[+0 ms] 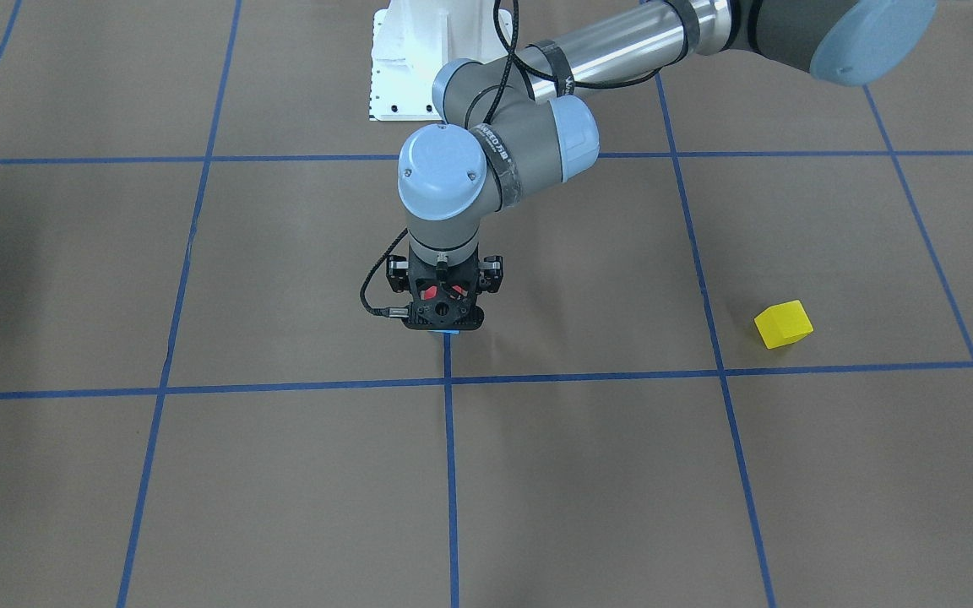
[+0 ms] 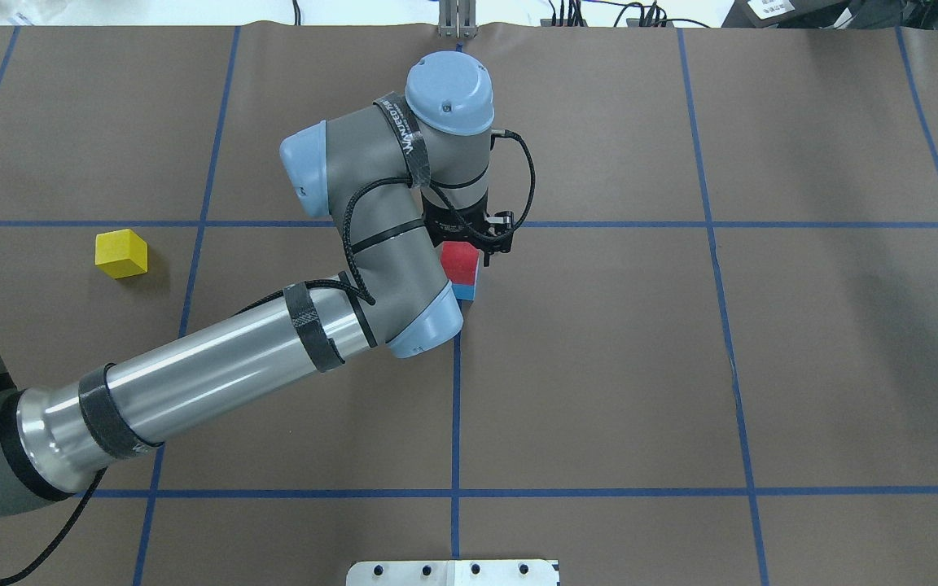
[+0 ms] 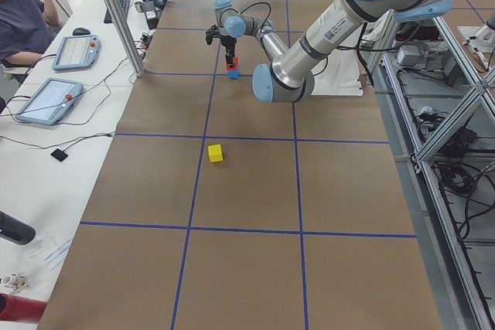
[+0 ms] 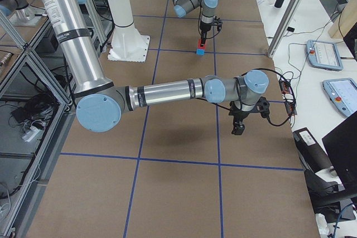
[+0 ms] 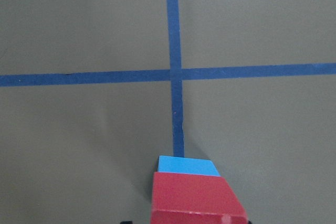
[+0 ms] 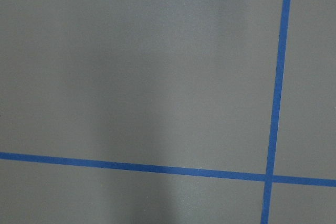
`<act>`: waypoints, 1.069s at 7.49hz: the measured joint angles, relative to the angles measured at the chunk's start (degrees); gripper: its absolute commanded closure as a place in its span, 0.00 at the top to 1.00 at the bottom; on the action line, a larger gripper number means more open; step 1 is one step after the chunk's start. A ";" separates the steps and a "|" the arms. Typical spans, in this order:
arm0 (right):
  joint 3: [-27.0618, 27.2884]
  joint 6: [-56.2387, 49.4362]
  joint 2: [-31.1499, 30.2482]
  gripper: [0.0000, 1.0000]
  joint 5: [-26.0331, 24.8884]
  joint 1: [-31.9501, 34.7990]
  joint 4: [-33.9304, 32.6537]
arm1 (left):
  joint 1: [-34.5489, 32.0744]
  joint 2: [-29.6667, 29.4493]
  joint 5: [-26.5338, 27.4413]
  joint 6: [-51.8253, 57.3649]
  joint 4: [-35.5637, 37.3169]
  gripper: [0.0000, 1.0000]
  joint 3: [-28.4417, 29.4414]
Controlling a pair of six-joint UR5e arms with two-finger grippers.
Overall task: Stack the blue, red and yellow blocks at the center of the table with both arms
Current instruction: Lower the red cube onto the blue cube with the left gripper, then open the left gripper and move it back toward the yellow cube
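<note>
At the table's center the red block (image 2: 459, 260) sits on top of the light blue block (image 2: 464, 290), beside a tape crossing. My left gripper (image 2: 467, 247) points straight down, opening around the red block (image 5: 197, 198); the blue block (image 5: 187, 165) peeks out under it. From the front, only a sliver of blue (image 1: 446, 332) shows beneath the gripper (image 1: 444, 321). The yellow block (image 2: 120, 253) lies alone on the table (image 2: 599, 366), far to my left. My right gripper (image 4: 239, 128) hangs over bare table at the right end; it is open.
The white pedestal base (image 1: 406, 63) stands behind the stack on the robot's side. My left arm's forearm (image 2: 208, 374) stretches across the table's left half. Tablets and a person (image 3: 23, 17) are beyond the far edge.
</note>
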 measured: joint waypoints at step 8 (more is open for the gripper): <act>0.53 -0.05 0.49 0.99 0.49 0.50 0.04 | -18.68 22.51 -5.78 22.05 17.03 1.00 -32.68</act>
